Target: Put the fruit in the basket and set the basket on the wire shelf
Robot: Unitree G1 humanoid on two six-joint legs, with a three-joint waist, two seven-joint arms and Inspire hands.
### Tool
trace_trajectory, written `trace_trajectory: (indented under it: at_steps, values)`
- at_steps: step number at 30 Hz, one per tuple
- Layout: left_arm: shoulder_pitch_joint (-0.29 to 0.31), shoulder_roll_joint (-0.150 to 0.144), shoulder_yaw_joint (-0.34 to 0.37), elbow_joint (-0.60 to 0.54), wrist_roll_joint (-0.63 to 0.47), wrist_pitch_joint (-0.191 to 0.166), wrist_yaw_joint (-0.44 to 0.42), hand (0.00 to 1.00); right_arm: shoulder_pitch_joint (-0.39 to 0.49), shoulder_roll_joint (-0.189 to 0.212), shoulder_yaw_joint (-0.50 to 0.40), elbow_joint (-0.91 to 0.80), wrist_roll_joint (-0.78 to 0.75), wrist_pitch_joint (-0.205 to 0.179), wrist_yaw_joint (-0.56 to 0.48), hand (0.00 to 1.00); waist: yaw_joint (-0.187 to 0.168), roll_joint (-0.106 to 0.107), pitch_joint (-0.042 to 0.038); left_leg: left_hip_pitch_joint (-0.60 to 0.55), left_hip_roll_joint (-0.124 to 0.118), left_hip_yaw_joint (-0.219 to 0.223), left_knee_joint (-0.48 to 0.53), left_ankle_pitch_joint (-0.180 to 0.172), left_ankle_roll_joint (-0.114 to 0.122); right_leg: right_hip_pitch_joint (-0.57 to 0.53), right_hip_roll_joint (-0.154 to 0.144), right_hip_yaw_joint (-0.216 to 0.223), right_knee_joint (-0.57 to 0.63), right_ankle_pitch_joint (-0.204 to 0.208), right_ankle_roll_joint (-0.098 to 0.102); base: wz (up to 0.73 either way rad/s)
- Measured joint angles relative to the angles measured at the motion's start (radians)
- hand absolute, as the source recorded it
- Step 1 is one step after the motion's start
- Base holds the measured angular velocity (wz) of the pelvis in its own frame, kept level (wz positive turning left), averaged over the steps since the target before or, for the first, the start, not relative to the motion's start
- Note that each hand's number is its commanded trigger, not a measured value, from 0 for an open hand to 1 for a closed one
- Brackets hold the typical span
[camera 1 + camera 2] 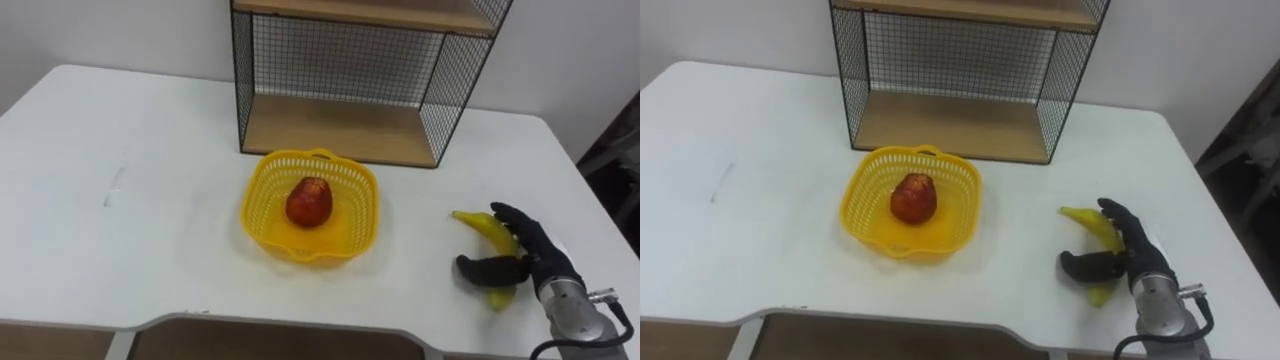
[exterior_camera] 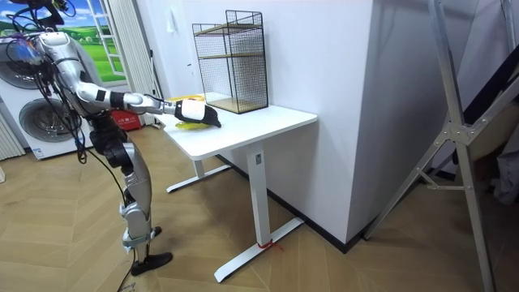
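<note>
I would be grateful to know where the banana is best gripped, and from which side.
Grip the banana round its thick middle, coming from the near right of the table, as the right hand does now. The banana lies flat, running from far left toward the near edge, so a hand can close across its width. The tapered ends would likely slip.

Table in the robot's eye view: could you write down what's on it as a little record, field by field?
Table: white, the robot stands at it
Wire shelf: at the table's far edge
Basket: yellow, on the table in front of the shelf
Red fruit: inside the basket
Banana: right of the basket, outside it
Right hand: fingers and thumb open on either side of the banana
Left to do: banana into basket, basket onto shelf
</note>
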Motion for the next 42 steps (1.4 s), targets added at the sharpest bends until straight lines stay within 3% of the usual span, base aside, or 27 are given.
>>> trace_trajectory:
  at_steps: [15, 23, 26, 28, 30, 34, 38, 42]
  values:
    - [-0.003, -0.001, -0.003, -0.018, 0.0, 0.0, 0.037, 0.0, -0.025, -0.036, 0.001, 0.011, -0.146, 0.025, -0.064, 1.0, 0.002, 0.003, -0.0013, 0.003, 0.001, -0.004, -0.023, -0.001, -0.002, 0.0, 0.003, -0.008, 0.0, 0.0, 0.0, 0.0]
    - [-0.012, -0.002, -0.021, -0.008, -0.003, -0.001, 0.055, 0.0, -0.045, -0.027, 0.01, 0.008, -0.138, 0.057, -0.076, 1.0, 0.006, 0.001, 0.0016, 0.016, 0.002, 0.007, -0.033, 0.0, -0.002, 0.006, 0.004, 0.0, 0.0, 0.0, 0.0, -0.03]
    - [-0.016, -0.001, -0.035, -0.008, -0.025, -0.002, 0.06, 0.0, -0.028, -0.019, 0.013, -0.047, -0.077, 0.08, -0.074, 1.0, 0.007, 0.002, 0.0027, 0.01, 0.002, 0.011, -0.035, 0.0, -0.002, -0.001, 0.005, 0.007, 0.002, 0.0, 0.0, -0.08]
    - [-0.022, -0.002, -0.05, -0.008, -0.024, -0.008, 0.059, 0.0, -0.004, -0.018, 0.034, -0.138, -0.036, 0.106, -0.059, 1.0, 0.004, 0.008, 0.0114, 0.0, 0.003, 0.018, -0.034, 0.0, -0.002, -0.015, 0.005, 0.014, 0.006, 0.0, 0.0, -0.1]
    - [-0.029, -0.003, -0.05, -0.008, -0.024, -0.018, 0.056, 0.0, 0.004, -0.015, 0.043, -0.195, -0.01, 0.11, -0.048, 1.0, 0.004, 0.016, 0.0193, -0.008, 0.004, 0.026, -0.034, 0.001, -0.003, -0.032, 0.006, 0.026, 0.018, 0.0, 0.0, -0.12]
    - [-0.03, -0.003, -0.047, -0.007, -0.021, -0.048, 0.041, 0.0, 0.04, 0.028, 0.057, -0.344, 0.095, 0.108, 0.008, 1.0, 0.004, 0.032, 0.024, -0.017, 0.003, 0.034, -0.036, 0.002, -0.001, -0.046, 0.004, 0.033, 0.018, 0.0, 0.0, -0.06]
    - [-0.026, -0.003, -0.045, 0.007, -0.021, -0.068, 0.039, 0.0, 0.041, 0.038, 0.062, -0.428, 0.262, 0.103, 0.019, 1.0, 0.007, 0.036, 0.0232, -0.016, 0.003, 0.038, -0.035, 0.003, -0.001, -0.047, 0.004, 0.035, 0.018, 0.0, 0.0, -0.01]
    - [-0.021, -0.008, -0.04, 0.013, -0.022, -0.076, 0.047, 0.0, 0.031, 0.043, 0.062, -0.479, 0.462, 0.072, 0.013, 1.0, 0.007, 0.029, 0.0192, -0.011, 0.002, 0.036, -0.033, 0.003, 0.0, -0.046, 0.002, 0.042, 0.017, 0.0, 0.0, 0.0]
